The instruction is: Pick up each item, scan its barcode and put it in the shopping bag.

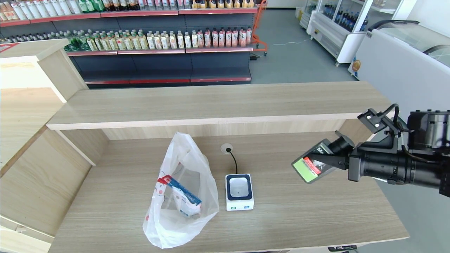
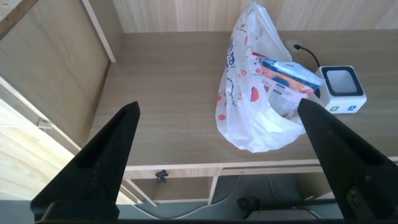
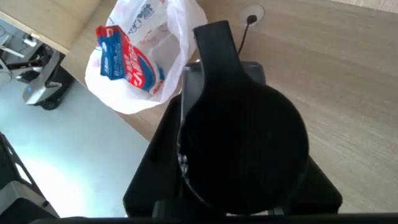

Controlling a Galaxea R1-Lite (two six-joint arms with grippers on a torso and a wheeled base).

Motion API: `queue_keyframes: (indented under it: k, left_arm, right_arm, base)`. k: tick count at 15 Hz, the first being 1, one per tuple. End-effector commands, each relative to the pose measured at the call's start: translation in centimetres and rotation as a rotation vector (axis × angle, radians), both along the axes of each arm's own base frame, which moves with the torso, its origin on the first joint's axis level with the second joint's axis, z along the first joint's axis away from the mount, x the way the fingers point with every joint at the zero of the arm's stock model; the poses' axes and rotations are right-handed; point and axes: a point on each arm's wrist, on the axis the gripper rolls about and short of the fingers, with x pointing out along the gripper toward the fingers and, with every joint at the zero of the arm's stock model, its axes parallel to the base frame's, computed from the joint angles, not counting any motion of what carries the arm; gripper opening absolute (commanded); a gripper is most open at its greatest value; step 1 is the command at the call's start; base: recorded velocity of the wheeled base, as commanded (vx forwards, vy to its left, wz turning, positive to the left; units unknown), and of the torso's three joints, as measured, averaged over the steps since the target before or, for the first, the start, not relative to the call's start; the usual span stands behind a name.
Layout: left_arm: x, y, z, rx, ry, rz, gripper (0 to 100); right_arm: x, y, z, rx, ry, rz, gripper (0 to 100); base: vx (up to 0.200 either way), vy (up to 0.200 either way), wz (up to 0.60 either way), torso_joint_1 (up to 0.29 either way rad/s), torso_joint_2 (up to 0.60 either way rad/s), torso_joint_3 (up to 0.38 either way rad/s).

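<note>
A light wood surface (image 1: 299,218) runs across the foreground, with a raised ledge (image 1: 211,102) of the same wood along its far edge and a slanted wood side panel (image 1: 38,182) closing it on the left. Another pale wood counter (image 1: 28,52) stands beyond that. Behind the ledge are dark shop shelves (image 1: 158,66) with red edging, lined with rows of bottles (image 1: 175,39). An orange metal frame (image 1: 260,31) stands at the shelf end. The floor (image 1: 291,59) is smooth and grey, with a bright patch of glare. On the right stand a glass-door fridge (image 1: 337,24) and a white chest freezer (image 1: 393,63).
</note>
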Motion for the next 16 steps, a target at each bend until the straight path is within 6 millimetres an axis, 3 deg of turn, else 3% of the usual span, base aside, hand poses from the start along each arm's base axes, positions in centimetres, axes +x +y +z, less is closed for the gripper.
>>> queue_keyframes:
  k: [1, 7, 16]
  left_arm:
    - [0.0, 0.0, 0.0, -0.002, 0.000, 0.000, 100]
    - [0.0, 0.0, 0.0, 0.000, -0.001, 0.000, 100]
    - [0.0, 0.0, 0.0, -0.002, 0.000, 0.000, 100]
  right_arm:
    - [-3.4, -0.6, 1.8, 0.006, -0.047, -0.007, 0]
    - [-4.8, -1.2, 2.8, 0.004, -0.020, -0.026, 0]
    - [-5.0, -2.2, 2.1, 0.047, 0.074, -0.089, 0]
  base:
    - [-0.200, 0.000, 0.00, -0.002, 0.00, 0.012]
    - [-0.033, 0.000, 0.00, 0.000, 0.00, 0.000]
    - [0.000, 0.200, 0.00, 0.009, 0.00, 0.000]
